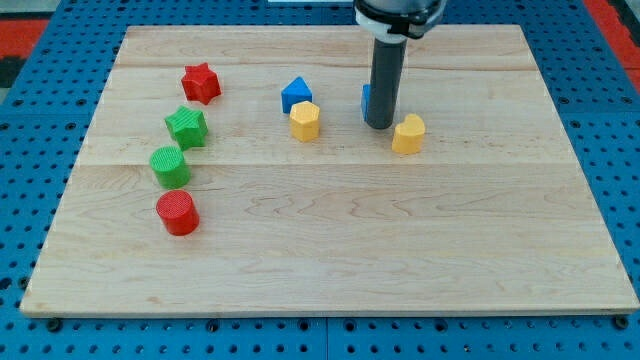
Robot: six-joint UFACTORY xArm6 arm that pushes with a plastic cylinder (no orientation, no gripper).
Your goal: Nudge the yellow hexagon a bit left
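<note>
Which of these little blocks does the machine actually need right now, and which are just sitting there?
Needed:
yellow hexagon
my tip, to its right in the view

Just lying about:
yellow heart
blue block
blue block behind the rod
red star
green star
green cylinder
red cylinder

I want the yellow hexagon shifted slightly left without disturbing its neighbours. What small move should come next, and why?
Probably bring my tip down and left to the right side of the yellow hexagon. It now stands well to the hexagon's right, between a partly hidden blue block and the yellow heart-like block, too far away to push.
</note>
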